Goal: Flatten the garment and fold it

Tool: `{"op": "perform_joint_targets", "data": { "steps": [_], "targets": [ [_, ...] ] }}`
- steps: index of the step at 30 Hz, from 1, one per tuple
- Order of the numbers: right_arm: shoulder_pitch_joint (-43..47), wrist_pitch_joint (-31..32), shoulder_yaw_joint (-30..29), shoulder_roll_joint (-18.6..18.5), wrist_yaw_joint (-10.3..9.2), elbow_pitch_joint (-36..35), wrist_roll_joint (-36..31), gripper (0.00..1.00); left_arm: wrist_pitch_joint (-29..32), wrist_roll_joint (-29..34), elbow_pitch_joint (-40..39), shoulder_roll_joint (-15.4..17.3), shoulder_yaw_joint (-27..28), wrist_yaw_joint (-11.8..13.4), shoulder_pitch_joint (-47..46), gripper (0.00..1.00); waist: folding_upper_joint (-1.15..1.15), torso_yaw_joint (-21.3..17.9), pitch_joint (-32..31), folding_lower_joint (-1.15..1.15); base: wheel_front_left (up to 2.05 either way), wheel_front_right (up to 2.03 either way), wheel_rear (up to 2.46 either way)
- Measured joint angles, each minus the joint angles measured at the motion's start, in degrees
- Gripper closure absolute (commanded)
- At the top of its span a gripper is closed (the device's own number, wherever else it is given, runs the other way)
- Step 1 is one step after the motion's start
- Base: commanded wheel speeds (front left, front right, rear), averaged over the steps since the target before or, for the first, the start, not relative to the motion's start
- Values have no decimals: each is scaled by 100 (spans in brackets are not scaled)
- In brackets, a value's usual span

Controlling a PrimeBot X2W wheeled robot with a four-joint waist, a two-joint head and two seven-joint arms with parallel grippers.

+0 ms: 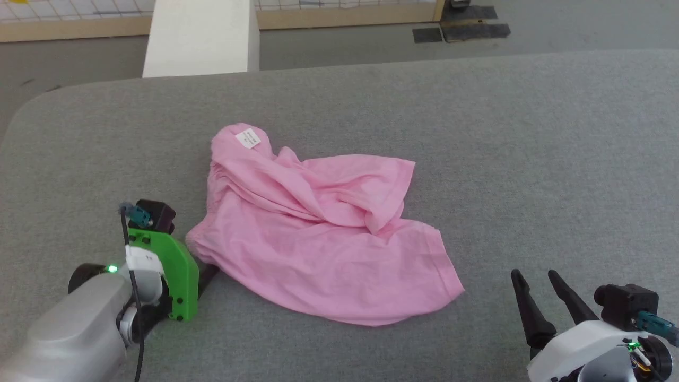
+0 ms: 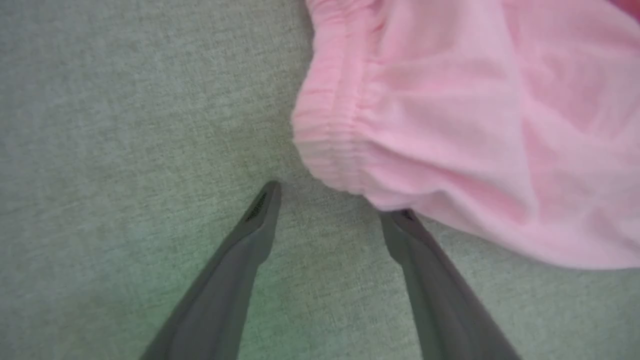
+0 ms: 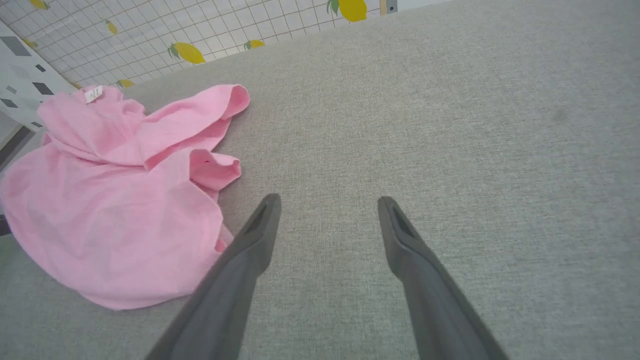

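Flattening stage: left gripper point(image 2: 335, 201), jaws spread, noses at the crumpled pink shorts point(image 1: 318, 239) by their waistband point(image 2: 330, 130); right gripper point(image 1: 533, 276) hovers spread nearby. Next, probably: pinch that elastic.

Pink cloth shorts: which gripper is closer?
Left. The left gripper is at the pink cloth shorts, one fingertip meeting the edge near the gathered waistband; the right gripper stands apart from the hem.
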Motion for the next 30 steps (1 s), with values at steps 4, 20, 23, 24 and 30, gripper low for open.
{"op": "perform_joint_targets", "data": {
  "steps": [4,20,23,24,30],
  "targets": [
    [-27,-10,-18,0,0,23,18,0,71,-5,196,-82,-14,-134,-171,3,0,-75,133,0,0,0,0],
    [-47,-110,-113,0,0,209,98,0,-481,-30,175,-275,-34,-224,-4,100,0,46,-73,0,0,0,0],
    [-41,-111,-147,0,0,224,108,0,-864,24,-93,-248,34,-3,242,100,0,85,-171,0,0,0,0],
    [-34,-111,-166,0,0,226,114,0,-964,38,-220,-222,54,71,328,100,0,105,-204,0,0,0,0],
    [26,-113,-193,0,0,218,123,0,-1445,60,-1091,110,252,608,782,100,0,242,-385,0,0,0,0]
  ]
}}
